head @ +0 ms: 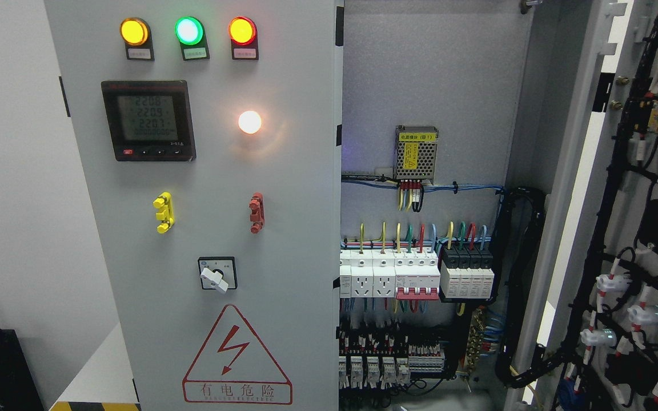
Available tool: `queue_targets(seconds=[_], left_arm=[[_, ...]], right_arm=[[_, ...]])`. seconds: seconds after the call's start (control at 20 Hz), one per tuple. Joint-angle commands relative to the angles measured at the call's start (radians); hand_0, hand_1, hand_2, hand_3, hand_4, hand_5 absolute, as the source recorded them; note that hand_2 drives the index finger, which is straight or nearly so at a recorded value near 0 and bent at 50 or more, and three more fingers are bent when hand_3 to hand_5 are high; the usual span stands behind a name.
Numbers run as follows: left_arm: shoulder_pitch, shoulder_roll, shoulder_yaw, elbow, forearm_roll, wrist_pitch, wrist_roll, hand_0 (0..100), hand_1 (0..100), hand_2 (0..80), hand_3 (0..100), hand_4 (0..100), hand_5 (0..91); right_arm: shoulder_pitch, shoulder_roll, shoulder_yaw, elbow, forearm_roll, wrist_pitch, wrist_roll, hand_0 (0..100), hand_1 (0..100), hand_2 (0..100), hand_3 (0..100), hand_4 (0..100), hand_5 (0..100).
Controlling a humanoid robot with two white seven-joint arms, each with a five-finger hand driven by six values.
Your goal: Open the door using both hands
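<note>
**Cabinet standing half open, no robot hand in shot**

Doors first: the right door (637,240) is swung wide, its inner face turned toward us at the picture's right, covered in black wiring and white connector backs. The left door (209,228) sits shut, filling the middle-left of the view. Neither of the robot's hands shows anywhere, so the state of the fingers cannot be told, and nothing is seen touching either door.

On the closed door, up top, three lamps glow in a row: amber (134,31), green (189,30), red (242,30). Below them a black digital meter (148,120) shows lit digits, with a bright white light (249,121) to its right. Lower down sit a yellow part (164,212) and a red part (256,212), level with each other but well apart. Under those, a white rotary switch (217,275), then a red triangular hazard sign (236,357) with a lightning bolt.

Inside the opening: a perforated power supply (416,152) high on the back panel, coloured wires dropping from it, and a row of white breakers (389,274) beside black-topped modules (466,271).
</note>
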Motion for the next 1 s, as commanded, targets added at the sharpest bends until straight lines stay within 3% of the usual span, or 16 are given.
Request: queue_targets(seconds=[0.0,0.95], left_arm=[[0.018,0.000,0.000,-0.001,-0.001,0.000,0.002,0,0,0.0,0,0,0.0],[0.018,0.000,0.000,-0.001,0.001,0.000,0.002,0,0,0.0,0,0,0.0]], right_arm=[[-0.075,0.070,0.005,0.042,0.000,0.020,0.000,39,0,0,0,0,0],[-0.326,0.072,0.000,0.270,-0.003,0.075,0.003,39,0,0,0,0,0]])
